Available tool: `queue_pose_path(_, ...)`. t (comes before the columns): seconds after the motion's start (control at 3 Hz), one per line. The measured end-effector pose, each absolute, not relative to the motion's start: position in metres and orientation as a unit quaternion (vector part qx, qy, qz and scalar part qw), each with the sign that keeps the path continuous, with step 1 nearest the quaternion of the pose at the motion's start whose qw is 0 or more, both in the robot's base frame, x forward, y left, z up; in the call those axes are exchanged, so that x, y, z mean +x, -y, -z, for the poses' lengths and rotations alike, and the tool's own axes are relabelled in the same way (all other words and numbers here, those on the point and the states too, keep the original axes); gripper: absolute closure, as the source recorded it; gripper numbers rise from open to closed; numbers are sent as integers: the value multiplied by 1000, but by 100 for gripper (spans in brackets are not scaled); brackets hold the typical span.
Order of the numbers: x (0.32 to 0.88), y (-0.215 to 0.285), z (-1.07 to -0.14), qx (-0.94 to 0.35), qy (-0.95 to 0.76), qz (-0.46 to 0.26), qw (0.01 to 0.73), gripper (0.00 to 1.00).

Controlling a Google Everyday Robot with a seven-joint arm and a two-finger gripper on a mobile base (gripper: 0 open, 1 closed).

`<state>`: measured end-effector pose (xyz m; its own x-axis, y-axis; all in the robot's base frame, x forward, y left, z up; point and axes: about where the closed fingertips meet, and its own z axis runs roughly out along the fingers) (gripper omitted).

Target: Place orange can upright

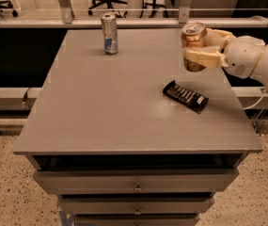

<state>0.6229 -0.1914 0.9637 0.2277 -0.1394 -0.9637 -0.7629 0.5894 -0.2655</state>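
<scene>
The orange can is upright in my gripper, at the back right of the grey table. Its silver top faces up. My cream fingers wrap around its sides, shut on it. I cannot tell if the can's base touches the table surface. My white arm comes in from the right edge.
A tall slim silver-and-blue can stands upright at the back left-centre. A dark flat snack packet lies on the table in front of my gripper. Drawers sit below the tabletop. A railing and office chairs are behind.
</scene>
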Motion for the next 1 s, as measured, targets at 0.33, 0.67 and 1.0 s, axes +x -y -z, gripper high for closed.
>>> queue_pose_path(0.33, 635, 198, -949, -368, -564, -258, 693, 100)
queue_pose_path(0.67, 638, 207, -933, -344, -556, -289, 699, 100)
queue_pose_path(1.0, 637, 211, -925, -330, -551, -307, 702, 100)
